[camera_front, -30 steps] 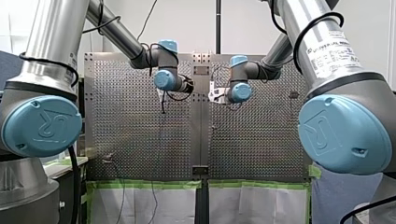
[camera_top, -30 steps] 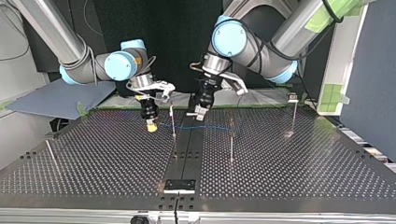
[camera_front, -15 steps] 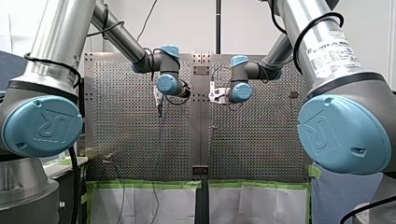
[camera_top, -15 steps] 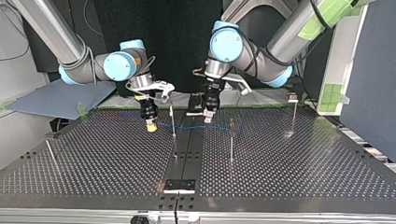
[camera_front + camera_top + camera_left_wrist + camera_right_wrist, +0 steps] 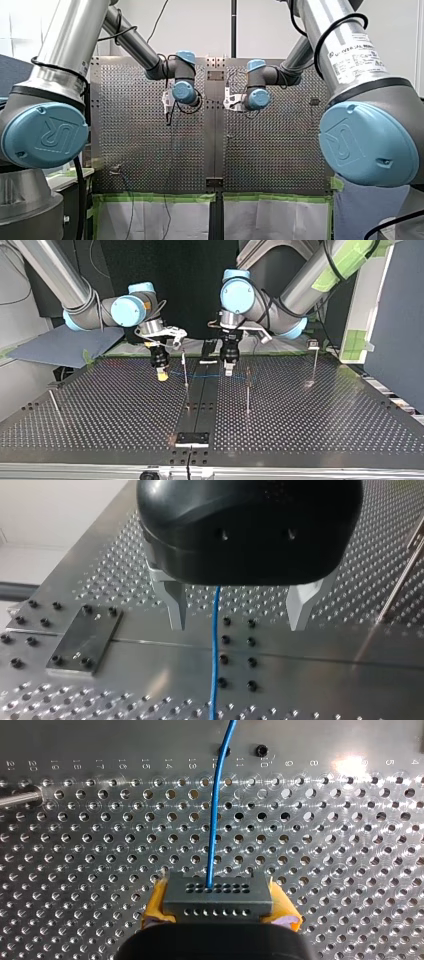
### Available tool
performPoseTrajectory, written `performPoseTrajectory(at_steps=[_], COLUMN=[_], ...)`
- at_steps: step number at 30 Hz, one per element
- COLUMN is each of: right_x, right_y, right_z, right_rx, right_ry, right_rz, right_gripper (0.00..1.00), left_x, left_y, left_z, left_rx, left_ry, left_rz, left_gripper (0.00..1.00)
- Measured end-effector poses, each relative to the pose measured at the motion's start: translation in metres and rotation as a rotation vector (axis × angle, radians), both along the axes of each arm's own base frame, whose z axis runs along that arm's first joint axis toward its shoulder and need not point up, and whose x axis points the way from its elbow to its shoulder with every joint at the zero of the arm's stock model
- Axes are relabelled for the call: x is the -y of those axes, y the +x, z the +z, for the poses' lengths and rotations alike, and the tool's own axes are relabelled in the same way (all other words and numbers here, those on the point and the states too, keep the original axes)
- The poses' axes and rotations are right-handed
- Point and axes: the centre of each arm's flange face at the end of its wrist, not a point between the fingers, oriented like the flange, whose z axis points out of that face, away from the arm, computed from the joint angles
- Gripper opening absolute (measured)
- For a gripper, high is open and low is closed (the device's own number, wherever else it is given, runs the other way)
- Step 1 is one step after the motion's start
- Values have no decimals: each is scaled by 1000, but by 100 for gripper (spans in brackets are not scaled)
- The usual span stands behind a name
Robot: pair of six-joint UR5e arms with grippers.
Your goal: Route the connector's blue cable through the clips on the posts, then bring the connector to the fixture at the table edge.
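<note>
In the right wrist view, my right gripper (image 5: 218, 920) is shut on the grey connector (image 5: 218, 895), yellow pads (image 5: 155, 907) on both sides of it. The blue cable (image 5: 215, 820) leaves the connector and runs ahead over the perforated plate. In the top view my right gripper (image 5: 161, 372) hangs at the left of a thin post (image 5: 185, 371), and the blue cable (image 5: 210, 375) stretches right toward a second post (image 5: 247, 392). My left gripper (image 5: 228, 369) hovers over that cable. Its metal fingers (image 5: 176, 605) stand open, and the cable (image 5: 215, 650) passes between them untouched.
A third post (image 5: 314, 362) with a clip on top stands at the top view's far right, and a slanted rod (image 5: 55, 405) at its left. The black fixture plate (image 5: 192, 438) sits at the near table edge. A bolted plate (image 5: 82, 640) lies beside my left gripper.
My left gripper has moved toward the top view's right along the cable and turned, now straddling it. My right gripper has stayed still with the connector.
</note>
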Motion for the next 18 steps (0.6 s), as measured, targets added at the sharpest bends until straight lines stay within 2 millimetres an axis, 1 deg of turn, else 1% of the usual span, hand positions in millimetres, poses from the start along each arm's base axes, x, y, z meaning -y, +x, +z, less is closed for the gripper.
performPoseTrajectory(at_steps=[6, 10, 14, 18], right_x=[-1, -2, -2, -3], right_y=[1, 2, 3, 3], right_z=[0, 0, 0, 0], right_rx=[3, 2, 2, 1], right_ry=[-1, 0, 0, 2], right_rz=[3, 4, 5, 6], right_gripper=[0, 0, 0, 0], left_x=[1, 1, 3, 8], left_y=[7, 9, 12, 17], left_z=[9, 11, 5, -6], left_rx=[19, 23, 11, -11], left_ry=[-1, 2, 12, 31], left_rz=[14, 14, 16, 15], left_gripper=[99, 99, 99, 99])
